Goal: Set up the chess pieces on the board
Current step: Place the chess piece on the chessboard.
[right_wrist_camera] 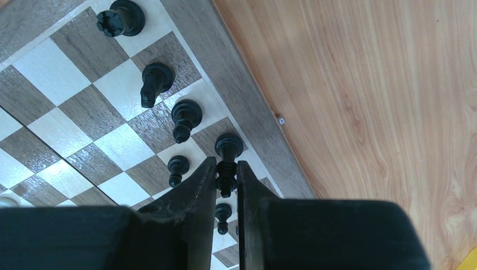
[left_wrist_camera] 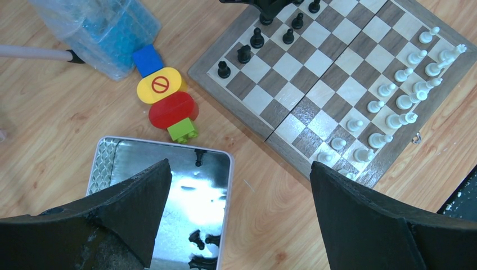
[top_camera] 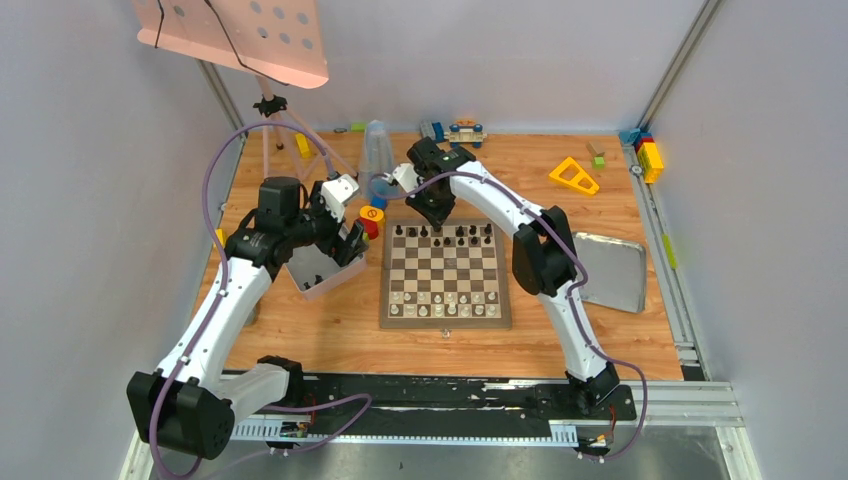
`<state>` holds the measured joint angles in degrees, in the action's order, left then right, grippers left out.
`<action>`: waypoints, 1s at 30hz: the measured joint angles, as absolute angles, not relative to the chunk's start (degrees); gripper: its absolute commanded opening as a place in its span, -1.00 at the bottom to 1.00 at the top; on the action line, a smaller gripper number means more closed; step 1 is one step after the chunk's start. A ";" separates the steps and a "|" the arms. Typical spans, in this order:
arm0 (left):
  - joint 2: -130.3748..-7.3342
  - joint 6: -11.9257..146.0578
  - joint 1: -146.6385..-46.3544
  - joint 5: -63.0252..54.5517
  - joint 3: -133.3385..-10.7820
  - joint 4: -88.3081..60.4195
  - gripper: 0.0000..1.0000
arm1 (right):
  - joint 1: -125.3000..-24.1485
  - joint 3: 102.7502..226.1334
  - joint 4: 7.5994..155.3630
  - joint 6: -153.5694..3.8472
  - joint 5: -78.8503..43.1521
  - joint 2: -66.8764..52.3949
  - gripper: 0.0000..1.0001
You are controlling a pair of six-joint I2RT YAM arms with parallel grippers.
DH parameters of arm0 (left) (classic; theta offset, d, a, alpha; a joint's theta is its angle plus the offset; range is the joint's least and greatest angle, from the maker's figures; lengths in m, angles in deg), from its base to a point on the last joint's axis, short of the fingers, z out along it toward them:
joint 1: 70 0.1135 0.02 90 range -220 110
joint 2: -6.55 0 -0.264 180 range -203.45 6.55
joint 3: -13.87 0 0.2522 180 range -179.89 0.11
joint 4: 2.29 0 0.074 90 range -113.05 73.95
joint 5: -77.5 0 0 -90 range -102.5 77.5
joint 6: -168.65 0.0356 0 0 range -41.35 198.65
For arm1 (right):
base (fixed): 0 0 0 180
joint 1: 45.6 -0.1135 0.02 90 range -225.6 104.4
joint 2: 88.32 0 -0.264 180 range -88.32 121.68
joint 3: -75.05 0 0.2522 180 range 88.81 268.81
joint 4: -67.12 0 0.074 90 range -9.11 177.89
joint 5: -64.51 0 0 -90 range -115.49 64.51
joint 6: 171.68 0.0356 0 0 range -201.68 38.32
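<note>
The board [top_camera: 445, 322] lies at the table's middle, with white chess pieces [top_camera: 445, 300] on its two near rows and black chess pieces [top_camera: 462, 236] along its far side. My right gripper [right_wrist_camera: 226, 169] hovers over the far left part of the board [right_wrist_camera: 247, 107], shut on a black piece [right_wrist_camera: 228, 147] that stands on a back-row square. Beside it stand a black rook [right_wrist_camera: 120, 18], knight [right_wrist_camera: 154, 80] and bishop [right_wrist_camera: 184, 116]. My left gripper [left_wrist_camera: 239, 169] hangs open over the right rim of a small metal tin [left_wrist_camera: 222, 169], where a few black pieces [left_wrist_camera: 197, 239] lie.
A stack of red, yellow, blue and green toy blocks [left_wrist_camera: 169, 95] and a clear container [left_wrist_camera: 95, 28] sit left of the board. A grey metal tray [top_camera: 612, 270] lies to its right. A yellow triangle [top_camera: 573, 175] and coloured blocks [top_camera: 648, 155] sit at the back right.
</note>
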<state>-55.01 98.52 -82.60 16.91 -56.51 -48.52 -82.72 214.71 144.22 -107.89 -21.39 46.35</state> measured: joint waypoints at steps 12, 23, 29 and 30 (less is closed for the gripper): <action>-54.99 98.52 -82.62 16.58 -56.51 -48.54 1.00 | -83.18 214.82 144.87 -108.37 -21.89 46.66 -1.00; -54.99 98.52 -82.60 16.04 -56.49 -48.54 1.00 | -83.57 214.82 145.48 -108.40 -21.96 46.68 -1.00; -54.96 98.55 -82.62 15.86 -56.49 -48.54 1.00 | -83.81 214.82 146.03 -108.42 -21.96 46.70 -0.97; -54.96 98.55 -82.62 15.84 -56.49 -48.54 1.00 | -83.84 214.82 146.14 -108.40 -21.96 46.72 -0.94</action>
